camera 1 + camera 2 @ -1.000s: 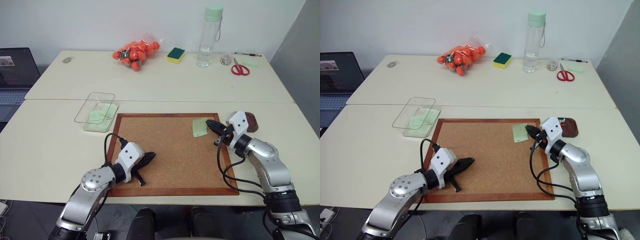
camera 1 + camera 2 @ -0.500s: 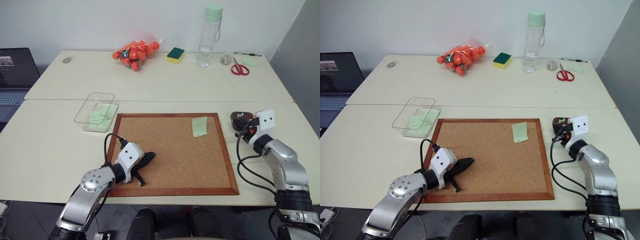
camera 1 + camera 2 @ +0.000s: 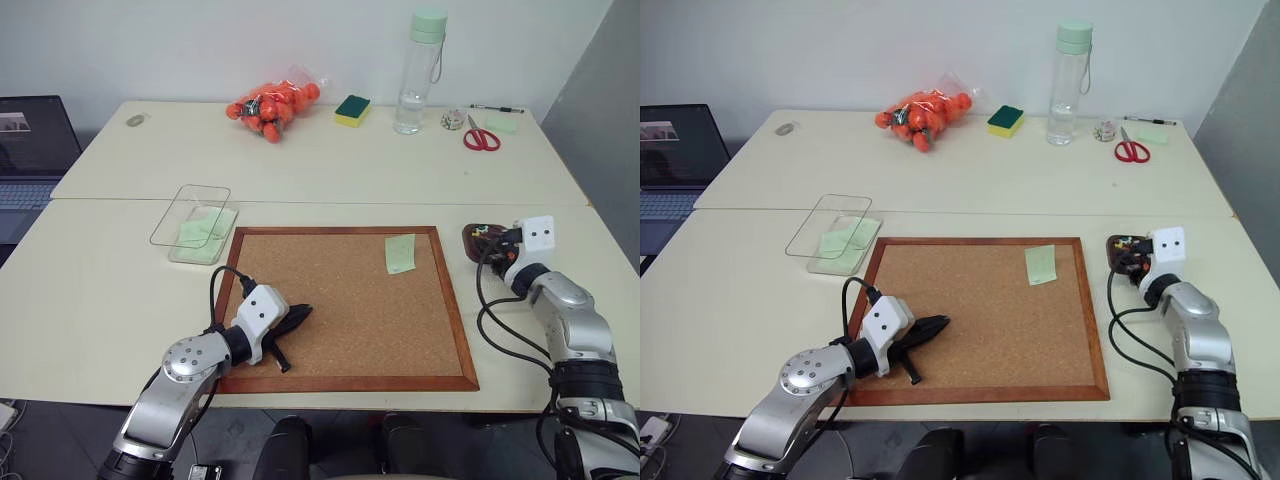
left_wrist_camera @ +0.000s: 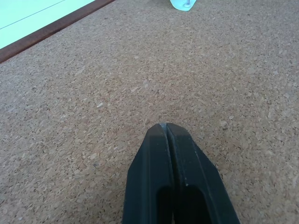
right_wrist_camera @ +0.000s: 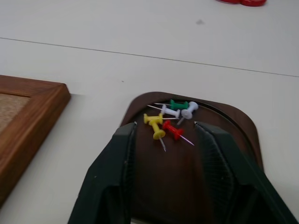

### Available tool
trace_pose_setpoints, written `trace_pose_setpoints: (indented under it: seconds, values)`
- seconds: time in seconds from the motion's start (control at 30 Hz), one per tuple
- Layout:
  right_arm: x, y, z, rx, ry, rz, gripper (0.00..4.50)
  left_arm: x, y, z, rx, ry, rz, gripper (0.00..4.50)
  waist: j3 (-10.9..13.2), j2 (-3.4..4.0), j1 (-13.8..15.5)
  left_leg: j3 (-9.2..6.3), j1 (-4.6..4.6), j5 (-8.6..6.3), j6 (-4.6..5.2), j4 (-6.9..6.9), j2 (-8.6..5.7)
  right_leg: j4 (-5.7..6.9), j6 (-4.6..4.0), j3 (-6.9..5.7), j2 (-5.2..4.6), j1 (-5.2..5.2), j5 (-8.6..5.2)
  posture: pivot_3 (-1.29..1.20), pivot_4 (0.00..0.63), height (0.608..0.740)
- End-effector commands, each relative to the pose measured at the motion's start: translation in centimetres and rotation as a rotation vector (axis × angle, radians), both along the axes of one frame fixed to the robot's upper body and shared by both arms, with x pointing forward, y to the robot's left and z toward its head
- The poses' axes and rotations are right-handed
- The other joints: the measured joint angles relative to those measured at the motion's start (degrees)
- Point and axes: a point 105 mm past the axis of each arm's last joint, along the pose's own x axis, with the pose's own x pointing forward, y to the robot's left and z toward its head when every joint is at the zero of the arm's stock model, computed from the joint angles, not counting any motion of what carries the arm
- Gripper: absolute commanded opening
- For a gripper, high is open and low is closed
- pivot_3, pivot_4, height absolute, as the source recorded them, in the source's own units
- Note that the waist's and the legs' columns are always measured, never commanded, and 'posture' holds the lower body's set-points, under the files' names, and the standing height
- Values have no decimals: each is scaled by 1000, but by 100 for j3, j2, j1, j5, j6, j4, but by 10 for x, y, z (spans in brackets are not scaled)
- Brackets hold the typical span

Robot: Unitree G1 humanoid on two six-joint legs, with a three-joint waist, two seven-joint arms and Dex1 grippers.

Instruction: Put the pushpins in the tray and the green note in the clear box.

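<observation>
Right end effector [image 5: 164, 128] moved over tray [image 5: 243, 123], pushpins [image 5: 169, 122] inside

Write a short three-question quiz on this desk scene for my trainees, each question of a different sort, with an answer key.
1. True or false: the green note lies inside the clear box.
2. Which end effector is open? A) left B) right
3. Fill in: the pushpins lie in the ____.

Key:
1. False; it lies on the corkboard.
2. B; its fingers stand apart over the tray, while the left end effector's fingers are pressed together.
3. tray.
</observation>
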Motion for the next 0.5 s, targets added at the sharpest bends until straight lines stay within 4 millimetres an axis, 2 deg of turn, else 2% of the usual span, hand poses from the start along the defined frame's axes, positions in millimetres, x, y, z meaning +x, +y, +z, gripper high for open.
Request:
trace_pose_setpoints:
  seconds: [0.03, 0.1, 0.17, 0.27, 0.33, 0.5]
  values:
    - [1, -5, 30, -19, -123, -12, 3022, -7, -2, -13, 14, 59, -5, 0, 0, 0, -5, 0, 1, 0, 0, 0, 0, 0, 0, 0, 1, 0, 0, 0, 150, 740]
    - [-3, 2, 39, 7, -169, 22, 3337, -8, -1, -13, 15, 59, -4, 0, 0, 0, -7, 0, 1, 0, 0, 0, 0, 1, 0, -1, 2, 0, 0, 0, 150, 740]
    - [-9, 18, 47, 42, -208, 108, 3693, -8, -1, -13, 15, 60, -4, 0, 0, 1, -6, -2, 0, 0, 0, -1, 1, 1, 0, -2, 3, -1, 0, 0, 150, 740]
    - [-27, 56, 49, 88, -199, 310, 4417, -9, -1, -14, 15, 63, -6, 0, -1, 1, -6, -3, 0, 0, 0, -2, 2, 0, 0, -2, 4, -1, 0, 0, 150, 740]
    - [-40, 80, 44, 82, -164, 429, 4417, -9, 0, -14, 16, 65, -7, 0, -1, 1, -5, -3, 0, 0, 0, -2, 4, 0, 0, -2, 3, 0, 0, 0, 150, 740]
    - [-62, 126, 28, -6, -126, 627, 4417, -8, 1, -14, 20, 67, -10, 0, 0, 1, -5, -4, 0, 0, 0, -2, 5, -1, 2, -3, 2, -1, -1, 0, 150, 740]
